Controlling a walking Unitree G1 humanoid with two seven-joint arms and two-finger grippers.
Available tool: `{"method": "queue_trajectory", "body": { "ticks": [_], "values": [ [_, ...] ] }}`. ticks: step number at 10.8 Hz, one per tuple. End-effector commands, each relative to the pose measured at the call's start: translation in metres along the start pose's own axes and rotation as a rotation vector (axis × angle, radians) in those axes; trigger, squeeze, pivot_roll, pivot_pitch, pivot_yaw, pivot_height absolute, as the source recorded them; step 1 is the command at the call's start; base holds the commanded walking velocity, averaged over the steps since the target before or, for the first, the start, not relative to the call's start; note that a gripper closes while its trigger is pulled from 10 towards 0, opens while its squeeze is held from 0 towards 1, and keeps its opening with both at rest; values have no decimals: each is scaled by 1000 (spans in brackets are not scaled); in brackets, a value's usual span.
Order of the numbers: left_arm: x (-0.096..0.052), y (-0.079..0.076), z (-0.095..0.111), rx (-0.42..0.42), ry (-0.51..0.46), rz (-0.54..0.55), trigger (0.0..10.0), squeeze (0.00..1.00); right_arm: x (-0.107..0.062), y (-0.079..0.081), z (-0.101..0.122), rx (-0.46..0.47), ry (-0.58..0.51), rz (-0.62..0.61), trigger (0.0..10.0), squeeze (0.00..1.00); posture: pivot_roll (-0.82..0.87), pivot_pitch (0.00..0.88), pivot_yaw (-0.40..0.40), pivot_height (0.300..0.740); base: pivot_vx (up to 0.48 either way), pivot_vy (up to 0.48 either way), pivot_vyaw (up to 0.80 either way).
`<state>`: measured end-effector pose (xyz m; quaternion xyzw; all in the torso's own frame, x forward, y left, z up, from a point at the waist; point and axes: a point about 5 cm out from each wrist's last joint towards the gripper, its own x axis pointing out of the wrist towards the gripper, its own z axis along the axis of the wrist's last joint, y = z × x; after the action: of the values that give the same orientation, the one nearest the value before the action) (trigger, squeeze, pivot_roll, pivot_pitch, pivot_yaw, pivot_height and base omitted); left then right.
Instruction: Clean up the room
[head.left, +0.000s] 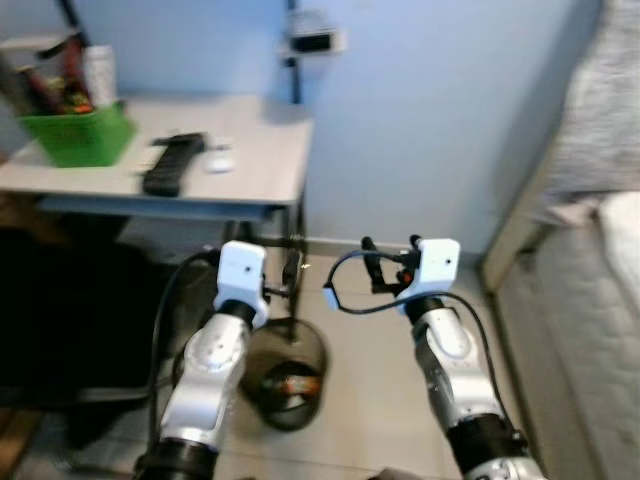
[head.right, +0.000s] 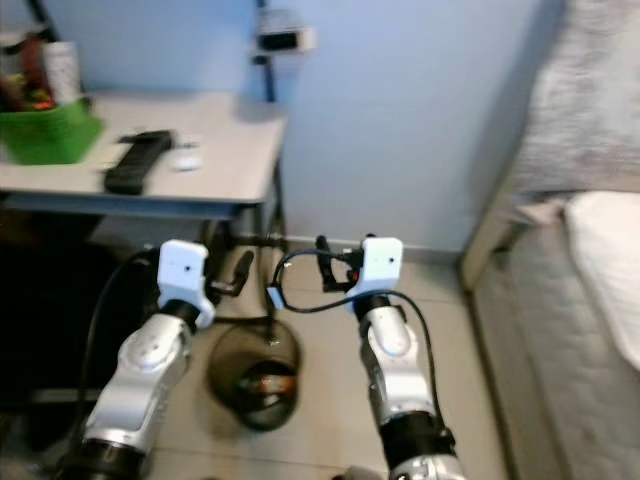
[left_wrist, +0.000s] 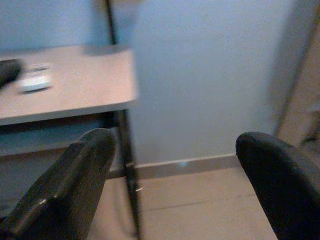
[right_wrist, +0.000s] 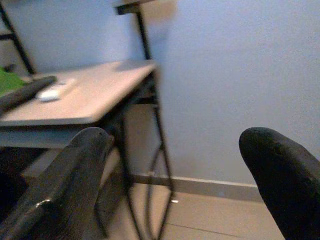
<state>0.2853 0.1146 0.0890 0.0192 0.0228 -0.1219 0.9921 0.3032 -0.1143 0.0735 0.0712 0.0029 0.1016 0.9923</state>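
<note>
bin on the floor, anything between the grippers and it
Nothing visible blocks it. The dark mesh bin sits on the floor beside the desk leg, under the left gripper, which is open and empty. The right gripper, also open, is off to its right.

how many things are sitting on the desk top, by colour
green: 1, the basket
black: 1, the long flat device
white: 1, the small item beside it
total: 3, not counting what is inside the basket, too blurred to tally
</note>
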Motion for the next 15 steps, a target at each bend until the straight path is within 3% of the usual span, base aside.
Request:
{"method": "queue_trajectory", "body": {
  "ticks": [1,3,4,6,7,8,9,13,15],
  "values": [
    [1,-2,0,5,-2,-9,10000,0,2,0,1,1,-7,-1,10000,0,-65,0,38,740,0,0,-756],
    [2,3,-4,11,18,5,10000,0,0,0,-3,4,2,-12,10000,0,-56,0,44,740,0,0,-750],
    [-3,13,-8,-11,31,46,10000,0,-3,-7,-5,7,0,-49,10000,0,-54,0,47,740,0,0,-750],
    [-48,37,-29,-25,52,55,10000,0,-27,-46,-16,-61,43,-153,10000,0,-46,0,43,740,0,0,-747],
    [-61,38,-34,-15,58,4,10000,0,-38,-62,-21,-91,58,-194,10000,0,-42,0,41,740,0,0,-750],
    [-65,39,-36,-13,66,11,10000,0,-42,-67,-22,-99,66,-209,10000,0,-32,0,34,740,0,0,-744],
    [-62,44,-36,-12,73,52,10000,0,-45,-70,-25,-92,81,-219,10000,0,-28,0,31,740,0,0,-744],
    [-38,40,-17,5,3,27,10000,0,-32,-35,-22,-29,38,-138,10000,0,-32,0,37,740,0,0,-747],
    [-31,35,-13,-6,-19,8,10000,0,-28,-28,-17,-26,8,-132,10000,0,-43,0,35,740,0,0,-747]
  ]
}}
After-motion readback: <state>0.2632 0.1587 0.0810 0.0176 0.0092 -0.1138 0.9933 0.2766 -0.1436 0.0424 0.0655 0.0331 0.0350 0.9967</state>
